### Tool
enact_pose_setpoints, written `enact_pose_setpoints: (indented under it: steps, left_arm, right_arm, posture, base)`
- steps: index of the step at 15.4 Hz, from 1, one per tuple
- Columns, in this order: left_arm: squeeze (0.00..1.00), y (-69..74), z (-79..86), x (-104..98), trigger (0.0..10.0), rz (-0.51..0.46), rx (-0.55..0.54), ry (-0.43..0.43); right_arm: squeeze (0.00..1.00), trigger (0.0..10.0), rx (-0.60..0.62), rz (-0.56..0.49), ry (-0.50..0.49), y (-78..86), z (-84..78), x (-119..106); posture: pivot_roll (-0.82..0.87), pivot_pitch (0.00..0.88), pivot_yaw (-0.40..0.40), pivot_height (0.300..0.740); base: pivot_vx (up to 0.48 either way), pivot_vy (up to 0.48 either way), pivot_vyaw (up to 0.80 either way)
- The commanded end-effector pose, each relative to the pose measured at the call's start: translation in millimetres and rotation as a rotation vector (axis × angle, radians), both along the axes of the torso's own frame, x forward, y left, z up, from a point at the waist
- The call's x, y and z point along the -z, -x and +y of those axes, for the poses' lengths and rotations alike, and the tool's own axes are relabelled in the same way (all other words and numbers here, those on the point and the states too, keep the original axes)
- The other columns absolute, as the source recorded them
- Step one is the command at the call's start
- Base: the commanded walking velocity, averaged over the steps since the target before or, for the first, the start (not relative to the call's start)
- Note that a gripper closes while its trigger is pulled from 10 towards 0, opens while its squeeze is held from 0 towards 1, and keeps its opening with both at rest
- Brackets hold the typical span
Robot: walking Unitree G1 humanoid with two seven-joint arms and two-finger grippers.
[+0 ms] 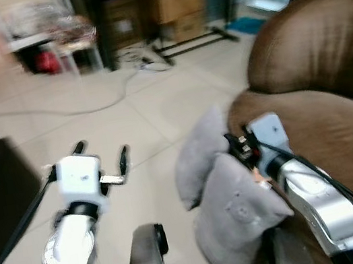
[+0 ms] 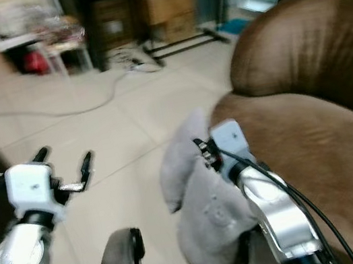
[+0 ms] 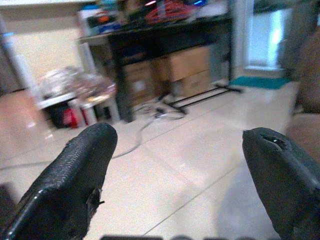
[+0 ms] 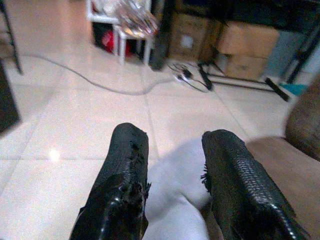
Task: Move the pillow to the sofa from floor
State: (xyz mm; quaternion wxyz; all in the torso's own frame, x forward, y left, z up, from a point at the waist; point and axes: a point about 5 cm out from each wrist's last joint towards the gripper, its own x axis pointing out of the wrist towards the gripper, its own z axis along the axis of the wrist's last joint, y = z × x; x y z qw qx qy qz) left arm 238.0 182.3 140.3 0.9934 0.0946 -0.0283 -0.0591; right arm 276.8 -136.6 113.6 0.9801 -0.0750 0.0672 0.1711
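Nearest me, my right gripper (image 4: pixel 172 170) has its two black fingers pinched on the grey pillow (image 1: pixel 235 214), which hangs off the floor against the front edge of the brown sofa (image 1: pixel 324 113), not yet on the seat. My left gripper (image 1: pixel 102 155) is held out over bare tile with its fingers spread wide and nothing between them. Ahead I have open floor (image 1: pixel 114 126) crossed by a loose cable (image 1: pixel 90 108). Farther off, cardboard boxes (image 1: pixel 174 2) sit under a dark table (image 3: pixel 165 37); I cannot tell their contents.
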Motion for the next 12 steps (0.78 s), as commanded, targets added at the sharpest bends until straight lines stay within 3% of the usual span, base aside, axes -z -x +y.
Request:
enact_pose_setpoints:
  steps: [1, 5, 8, 12]
  left_arm:
    - [0.0, -1.2, -4.8, -1.6, 10.0, -0.005, 0.015, -0.005]
    - [0.0, -0.9, -4.5, -0.8, 10.0, 0.0, 0.009, -0.01]
    - [0.0, -1.5, -3.0, -0.3, 10.0, 0.002, 0.001, -0.016]
    - [0.0, -2.7, -3.8, -0.8, 10.0, -0.001, 0.003, -0.017]
  right_arm:
    - [0.0, 10.0, 0.017, 0.009, -0.007, -0.1, -6.6, 0.7]
    - [0.0, 10.0, 0.022, 0.027, -0.031, -0.2, -7.4, 1.9]
    - [0.0, 10.0, 0.055, 0.045, -0.123, -0.2, -7.6, 4.4]
    - [0.0, 10.0, 0.035, 0.046, -0.097, -1.5, -6.9, 3.7]
  posture:
    - [-0.01, 0.0, -0.042, 0.531]
    - [-0.01, 0.0, -0.043, 0.531]
    - [-0.01, 0.0, -0.042, 0.511]
    - [-0.01, 0.0, -0.042, 0.476]
  base:
    - [0.0, 0.0, 0.0]
    - [0.0, 0.0, 0.0]
    - [0.0, 0.0, 0.0]
    - [0.0, 0.0, 0.0]
